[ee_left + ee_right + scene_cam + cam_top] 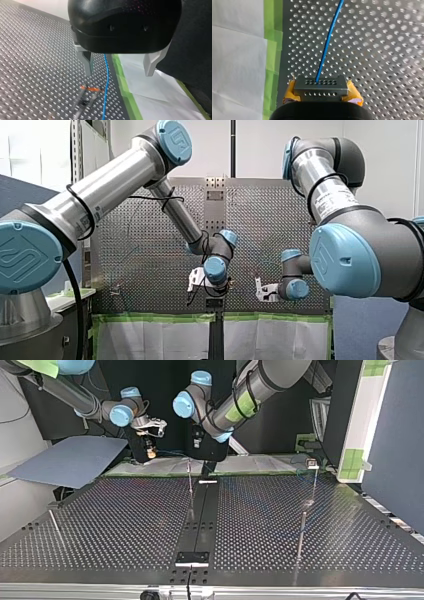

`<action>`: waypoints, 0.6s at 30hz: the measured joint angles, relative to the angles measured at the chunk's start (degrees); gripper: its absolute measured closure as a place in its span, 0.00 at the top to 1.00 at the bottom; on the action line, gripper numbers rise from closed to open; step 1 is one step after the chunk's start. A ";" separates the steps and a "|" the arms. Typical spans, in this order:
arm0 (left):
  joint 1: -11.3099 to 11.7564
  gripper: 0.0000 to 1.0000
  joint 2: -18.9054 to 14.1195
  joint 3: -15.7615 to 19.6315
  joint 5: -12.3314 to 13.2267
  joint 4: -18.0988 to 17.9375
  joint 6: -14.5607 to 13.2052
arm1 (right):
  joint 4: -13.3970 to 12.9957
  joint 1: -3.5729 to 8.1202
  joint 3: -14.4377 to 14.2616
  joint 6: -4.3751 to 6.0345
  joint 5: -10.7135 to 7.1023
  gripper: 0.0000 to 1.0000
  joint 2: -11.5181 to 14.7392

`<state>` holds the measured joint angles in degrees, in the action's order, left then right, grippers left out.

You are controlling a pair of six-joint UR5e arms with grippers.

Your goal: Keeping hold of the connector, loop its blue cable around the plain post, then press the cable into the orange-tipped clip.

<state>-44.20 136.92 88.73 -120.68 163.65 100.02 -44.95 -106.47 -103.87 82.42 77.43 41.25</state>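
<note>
- My right hand (pixel 322 93) is clenched on the connector (pixel 321 84), its yellow pads pressed against both sides of the grey block. It holds the block above the counter (pixel 382 50), just inside the green tape (pixel 270 50).
- The blue cable (pixel 328 42) leaves the connector's face and runs out over the counter, roughly along the tape and a little way in from it.
- My left hand (pixel 119 68) is released, with its metal fingers spread and nothing between them. It hovers over the cable, also close to the tape.
- The orange-tipped clip (pixel 90 89) stands under that hand, on the counter side of the tape. The cable passes just beside its tips and does not look seated in it.
- The top view shows the cable bent round the plain post, so I judge the loop is already made.
- Next, I think the right hand must keep hold of the connector without slackening its grip.
- Meanwhile the cable needs to be lined up over the clip's mouth and pushed straight down.
</note>
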 joint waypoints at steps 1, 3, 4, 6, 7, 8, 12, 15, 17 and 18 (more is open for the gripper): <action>-0.17 1.00 -0.33 0.00 -0.10 0.10 0.00 | -0.18 -0.04 -0.53 0.17 0.08 0.00 0.52; -0.44 1.00 -0.88 0.01 -0.26 0.29 -0.01 | -0.52 -0.19 -1.66 0.41 0.23 0.00 1.69; -0.50 1.00 -1.01 0.02 -0.30 0.33 -0.01 | -0.61 -0.26 -2.07 0.46 0.29 0.00 2.14; -0.55 1.00 -1.20 0.03 -0.35 0.35 -0.01 | -0.79 -0.38 -2.87 0.53 0.33 0.00 3.17; -0.54 1.00 -1.24 0.04 -0.35 0.36 -0.01 | -0.85 -0.43 -3.19 0.54 0.31 0.00 3.51; -0.53 1.00 -1.26 0.04 -0.33 0.34 -0.01 | -0.92 -0.50 -3.61 0.55 0.26 0.00 3.83; -0.40 1.00 -1.26 0.05 -0.26 0.20 0.03 | -1.01 -0.72 -4.69 0.57 -0.03 0.00 4.28; -0.27 1.00 -1.26 0.05 -0.33 0.21 0.19 | -0.80 -0.88 -5.22 0.71 -0.64 0.00 4.31; -0.14 1.00 -1.27 0.05 -0.36 0.26 0.47 | -0.58 -0.95 -5.44 1.00 -1.21 0.00 4.32; -0.07 1.00 -1.27 0.06 -0.37 0.29 0.64 | -0.50 -0.96 -5.49 1.10 -1.41 0.00 4.32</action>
<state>-44.27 135.65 88.78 -121.05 163.94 100.66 -45.46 -107.43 -109.36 83.52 76.02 45.57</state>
